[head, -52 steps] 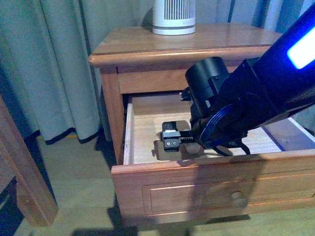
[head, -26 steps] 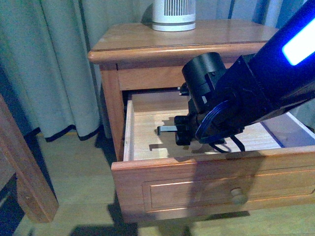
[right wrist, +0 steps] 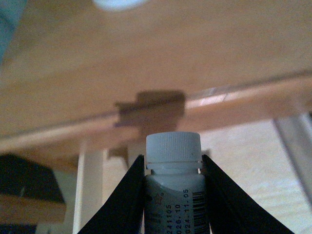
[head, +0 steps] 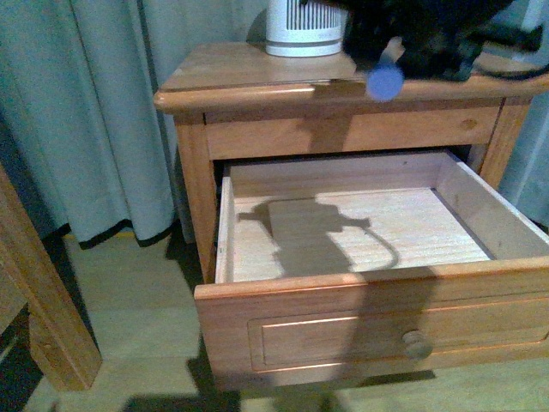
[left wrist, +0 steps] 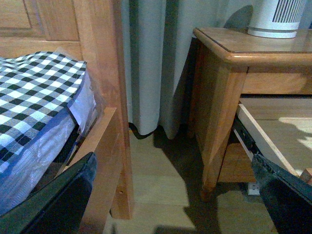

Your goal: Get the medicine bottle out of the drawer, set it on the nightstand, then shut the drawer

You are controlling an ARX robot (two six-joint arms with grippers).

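Observation:
My right gripper [right wrist: 173, 158] is shut on the medicine bottle [right wrist: 174, 195], a small white cylinder with a ribbed white cap and a printed label, held roughly level between the black fingers [right wrist: 127, 200]. It hangs near the front edge of the nightstand top [right wrist: 146, 63]. In the front view the right arm [head: 429, 34] is a dark shape over the nightstand [head: 257, 64], and the bottle shows as a blurred blue disc below it. The drawer [head: 377, 326] stands pulled far out, its pale floor [head: 343, 232] bare. My left gripper [left wrist: 175, 195] is open and empty, low beside the nightstand [left wrist: 229, 73].
A tall white ribbed device [head: 302, 26] stands at the back of the nightstand top. A wooden bed frame [left wrist: 105, 73] with a checked cover [left wrist: 34, 92] stands left of the nightstand. Grey curtains [head: 103, 112] hang behind, above pale wooden floor [left wrist: 161, 175].
My right arm has lifted out of the drawer and moved up and back over the nightstand top, carrying the bottle. The drawer floor now shows only a shadow.

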